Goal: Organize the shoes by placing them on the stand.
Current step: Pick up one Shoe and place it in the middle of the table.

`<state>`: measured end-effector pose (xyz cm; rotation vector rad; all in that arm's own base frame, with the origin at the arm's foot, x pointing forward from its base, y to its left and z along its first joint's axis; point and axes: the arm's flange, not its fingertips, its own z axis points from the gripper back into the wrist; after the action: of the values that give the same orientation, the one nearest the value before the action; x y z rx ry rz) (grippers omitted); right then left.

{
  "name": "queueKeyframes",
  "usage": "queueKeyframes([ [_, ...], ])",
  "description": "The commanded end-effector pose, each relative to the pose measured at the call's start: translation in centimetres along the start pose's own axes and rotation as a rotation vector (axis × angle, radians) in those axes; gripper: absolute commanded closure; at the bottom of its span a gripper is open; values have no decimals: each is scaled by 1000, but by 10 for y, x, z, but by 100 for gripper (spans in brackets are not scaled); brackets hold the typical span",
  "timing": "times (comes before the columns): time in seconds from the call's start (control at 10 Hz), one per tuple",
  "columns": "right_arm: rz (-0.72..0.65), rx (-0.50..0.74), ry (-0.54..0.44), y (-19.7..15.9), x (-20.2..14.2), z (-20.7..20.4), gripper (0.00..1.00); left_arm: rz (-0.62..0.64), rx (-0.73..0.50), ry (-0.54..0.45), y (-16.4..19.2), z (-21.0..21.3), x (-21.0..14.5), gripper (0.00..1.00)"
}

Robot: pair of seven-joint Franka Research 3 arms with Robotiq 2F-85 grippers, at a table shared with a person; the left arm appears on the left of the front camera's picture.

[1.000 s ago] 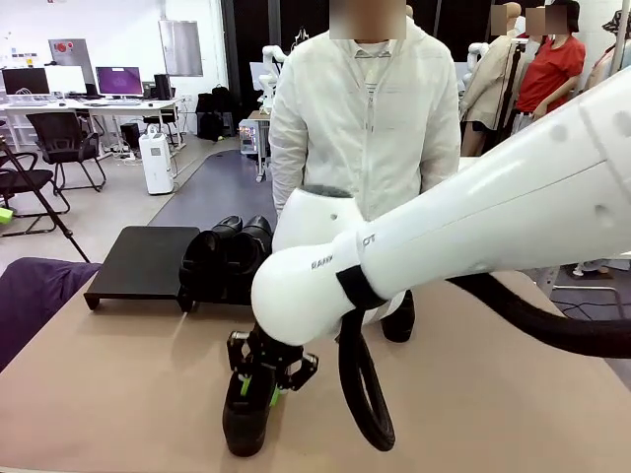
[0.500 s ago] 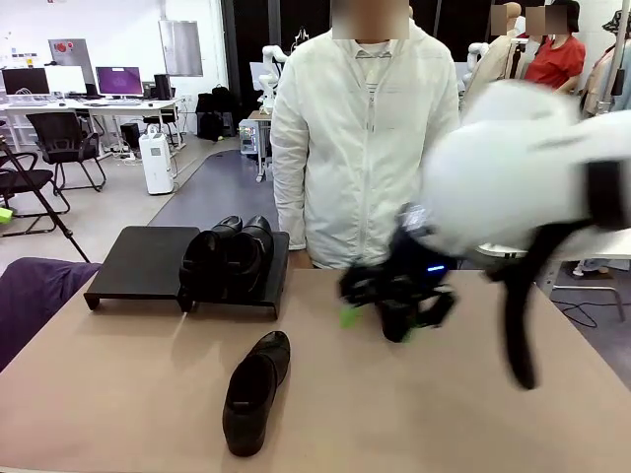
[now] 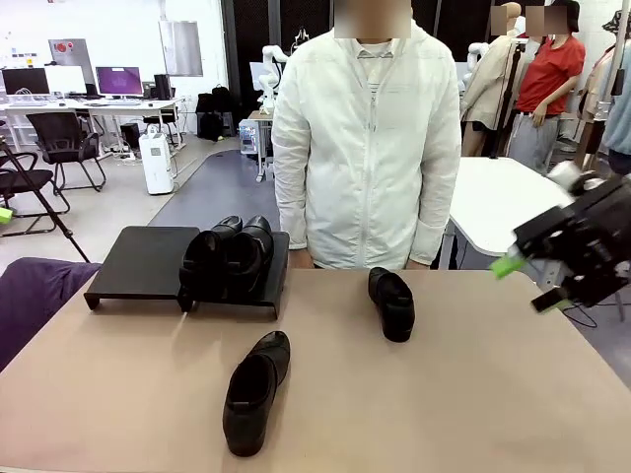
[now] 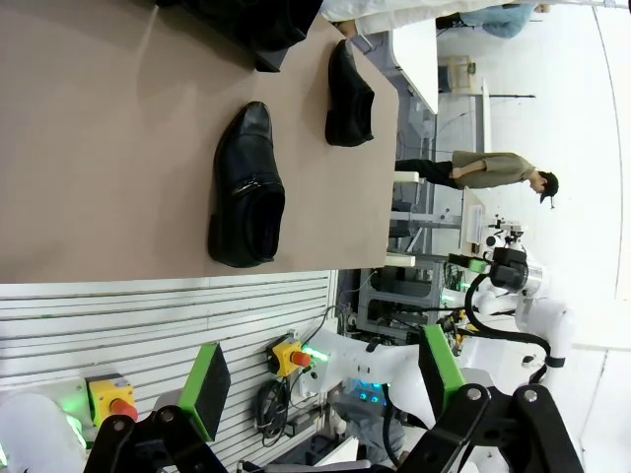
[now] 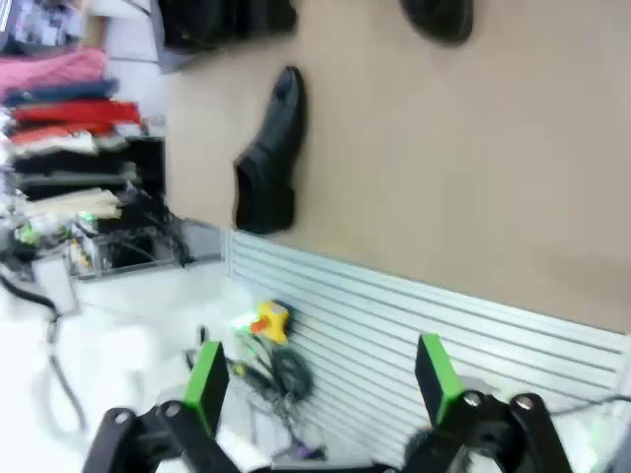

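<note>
Across the front view stretched the tan table, the largest thing there. A person in a white zipped jacket stood at its far edge, arms hanging at the sides. At the far left of the tabletop sat the low black stand, its two flat sections adjoining. The left section was bare. The right section bore a pair of black loafers set side by side and touching; which way they pointed I could not tell.

A third loafer lay on the bare tabletop well in front of the stand, on the robot's side, with its heel toward the robot and its toe toward the far edge. A fourth loafer lay near the far edge just in front of the person, to the right of the stand and apart from it. Both loose loafers appeared again in the left wrist view.

Off the table's right side, the right gripper hung in the air, tilted, with its green pads spread wide and nothing between them. Its own camera showed the same wide gap, though blurred. The left gripper also had its fingers far apart and empty, hanging off the table's near edge on the robot's side.
</note>
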<state>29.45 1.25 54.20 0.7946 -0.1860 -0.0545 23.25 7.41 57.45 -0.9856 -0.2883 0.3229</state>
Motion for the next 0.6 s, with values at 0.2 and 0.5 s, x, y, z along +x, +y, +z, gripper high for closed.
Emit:
queueKeyframes([
  [0.2,-60,71,-73,-10,3,21,0,-8,-21,3,0,0,0,0],
  [0.5,-60,71,-73,-10,3,21,0,-8,-21,3,0,0,0,0],
])
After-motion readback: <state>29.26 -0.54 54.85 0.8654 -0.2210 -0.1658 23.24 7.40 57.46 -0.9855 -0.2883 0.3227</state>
